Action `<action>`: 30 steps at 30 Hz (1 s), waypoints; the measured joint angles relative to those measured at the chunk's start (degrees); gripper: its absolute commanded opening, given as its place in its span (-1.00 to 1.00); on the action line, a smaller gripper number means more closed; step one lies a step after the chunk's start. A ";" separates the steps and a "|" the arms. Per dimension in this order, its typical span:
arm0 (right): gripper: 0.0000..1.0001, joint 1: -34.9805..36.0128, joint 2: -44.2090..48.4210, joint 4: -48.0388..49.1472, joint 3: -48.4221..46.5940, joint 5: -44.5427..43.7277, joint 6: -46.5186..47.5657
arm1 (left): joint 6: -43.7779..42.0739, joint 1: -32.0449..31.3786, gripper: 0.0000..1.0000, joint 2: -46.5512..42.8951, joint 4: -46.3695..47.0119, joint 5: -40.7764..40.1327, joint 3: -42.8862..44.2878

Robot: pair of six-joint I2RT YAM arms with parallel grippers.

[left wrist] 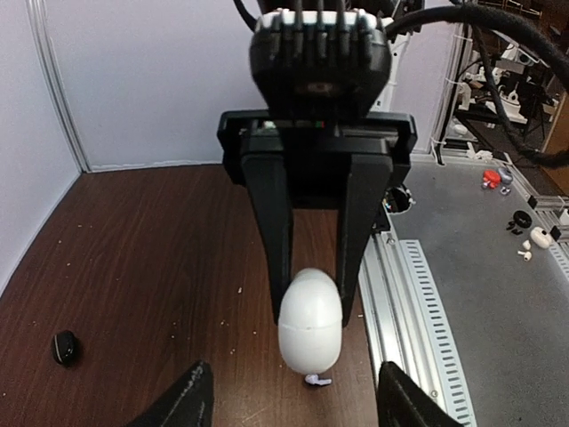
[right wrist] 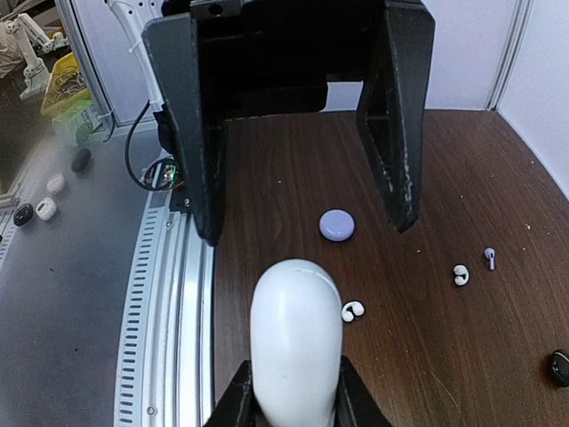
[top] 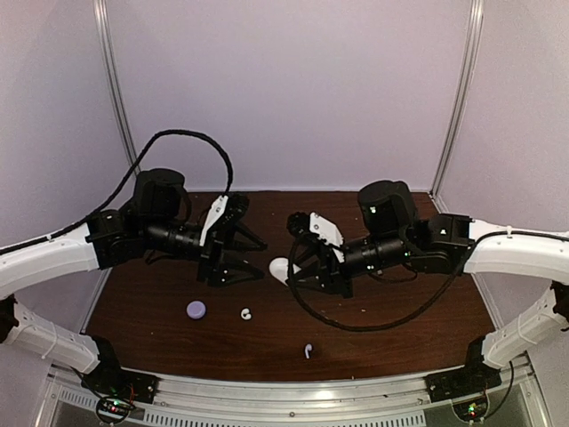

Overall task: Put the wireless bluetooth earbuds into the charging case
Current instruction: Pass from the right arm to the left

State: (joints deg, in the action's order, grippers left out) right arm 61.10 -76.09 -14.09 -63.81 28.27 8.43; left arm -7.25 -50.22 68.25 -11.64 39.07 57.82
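My right gripper (top: pixel 292 269) is shut on a white egg-shaped charging case (top: pixel 280 267), closed, and holds it above the table; it fills the lower right wrist view (right wrist: pixel 293 342). My left gripper (top: pixel 260 261) is open and empty, its jaws wide apart, facing the case from the left (left wrist: pixel 311 320). A white curled earbud (top: pixel 246 313) lies on the table in front of the grippers, and a stemmed lavender bud (top: pixel 308 350) lies near the front edge. The right wrist view shows a second white curled bud (right wrist: pixel 460 275), a second stemmed bud (right wrist: pixel 489 258) and a black bud (right wrist: pixel 560 366).
A round lavender case (top: pixel 196 310) lies at the front left of the brown table (top: pixel 391 329). A black bud (left wrist: pixel 64 347) lies on the far side. A metal rail (top: pixel 293 391) runs along the front edge. Pale walls enclose the back and sides.
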 measured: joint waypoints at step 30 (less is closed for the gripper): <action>-0.74 0.00 -3.17 -3.30 -1.42 1.68 0.11 | 1.75 -3.91 -0.47 7.06 0.22 0.72 1.99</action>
State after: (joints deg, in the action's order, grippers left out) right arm 61.10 -79.26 -17.39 -65.23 29.95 8.54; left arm -5.50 -54.13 75.31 -11.42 39.79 59.81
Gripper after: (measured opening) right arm 0.237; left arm 0.322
